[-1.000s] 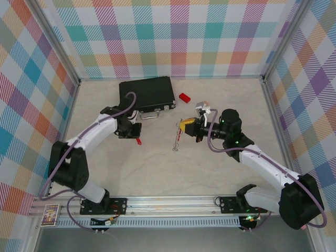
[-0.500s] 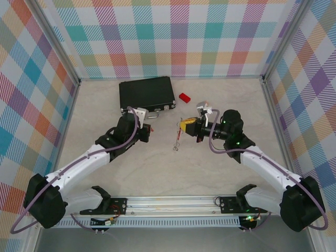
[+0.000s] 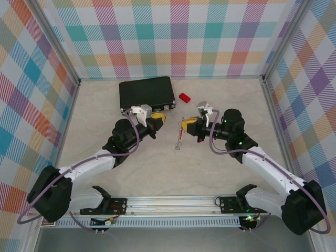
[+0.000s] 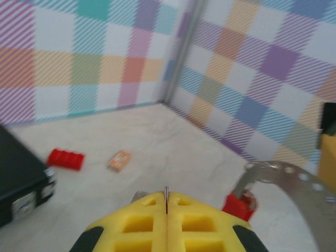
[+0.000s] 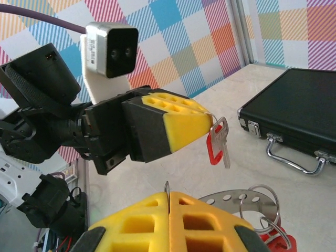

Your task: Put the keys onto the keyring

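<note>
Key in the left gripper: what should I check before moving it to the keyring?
1. Hold of left gripper on key: ok, pads shut.
2. Hold of right gripper on keyring: ok, pads shut.
3. Gap between key and keyring: ok, apart.
4. Where keyring opens: cannot tell.
5. Room from case: ok, it lies behind both grippers.

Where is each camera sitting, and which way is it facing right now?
Top external: above and behind the bases, looking down on the table and both arms.
Left wrist: behind its own shut fingers, facing the keyring and the far right corner.
Right wrist: behind its own fingers, facing the left gripper holding a key.
Shared: both wrist views catch keyring and case.
</note>
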{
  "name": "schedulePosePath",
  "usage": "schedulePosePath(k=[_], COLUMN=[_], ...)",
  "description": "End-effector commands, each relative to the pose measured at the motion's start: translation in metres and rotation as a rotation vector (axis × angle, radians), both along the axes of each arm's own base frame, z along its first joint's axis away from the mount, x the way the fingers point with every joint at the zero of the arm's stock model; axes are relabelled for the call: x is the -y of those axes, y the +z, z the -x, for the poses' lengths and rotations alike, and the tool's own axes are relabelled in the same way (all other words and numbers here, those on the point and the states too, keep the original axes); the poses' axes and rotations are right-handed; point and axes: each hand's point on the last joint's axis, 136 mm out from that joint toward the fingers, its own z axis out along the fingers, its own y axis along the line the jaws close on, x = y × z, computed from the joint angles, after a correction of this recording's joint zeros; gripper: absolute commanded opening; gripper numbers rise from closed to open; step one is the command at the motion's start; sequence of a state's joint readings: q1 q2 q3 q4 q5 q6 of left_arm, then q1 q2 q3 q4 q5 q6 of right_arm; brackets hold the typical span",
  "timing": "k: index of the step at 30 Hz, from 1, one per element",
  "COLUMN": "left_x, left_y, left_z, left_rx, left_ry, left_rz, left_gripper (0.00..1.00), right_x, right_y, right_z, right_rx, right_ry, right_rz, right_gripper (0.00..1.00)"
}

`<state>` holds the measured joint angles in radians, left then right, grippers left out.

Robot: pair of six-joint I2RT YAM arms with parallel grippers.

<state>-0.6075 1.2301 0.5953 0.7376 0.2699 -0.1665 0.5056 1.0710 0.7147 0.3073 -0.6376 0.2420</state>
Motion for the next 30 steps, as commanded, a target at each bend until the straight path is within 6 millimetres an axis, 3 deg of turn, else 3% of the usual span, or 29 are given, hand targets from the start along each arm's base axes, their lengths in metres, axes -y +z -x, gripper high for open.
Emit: schedulePosePath(k=[1, 9, 15, 23, 30], left_x=[0.018, 0.021, 0.021, 0.015, 0.022], left_y=[0.036, 0.037, 0.04, 0.044, 0.047], left_z=[0.032, 0.06, 0.07, 0.065, 0.069], left_rx=[0.18, 0.277, 0.317, 0.451, 0.478], left_ry=[-0.2, -0.316, -0.354, -0.282, -0.333], left_rz=[0.107, 0.124, 0.129, 0.11, 0.103], left_gripper=[0.0, 0.0, 0.0, 0.0, 0.0], right_x=[-0.001, -0.004, -0.006, -0.008, -0.017], right_y=[0.025, 0.029, 0.035, 0.038, 0.041], right_z=[0.003, 0.006, 0.011, 0.014, 0.022], right_rx=[0.101, 0.111, 0.117, 0.106, 0.113], right_ry=[0.007, 0.043, 0.071, 0.088, 0.123], right_rz=[-0.001, 0.018, 0.007, 0.007, 0.026], right_gripper=[0.0, 0.0, 0.0, 0.0, 0.0])
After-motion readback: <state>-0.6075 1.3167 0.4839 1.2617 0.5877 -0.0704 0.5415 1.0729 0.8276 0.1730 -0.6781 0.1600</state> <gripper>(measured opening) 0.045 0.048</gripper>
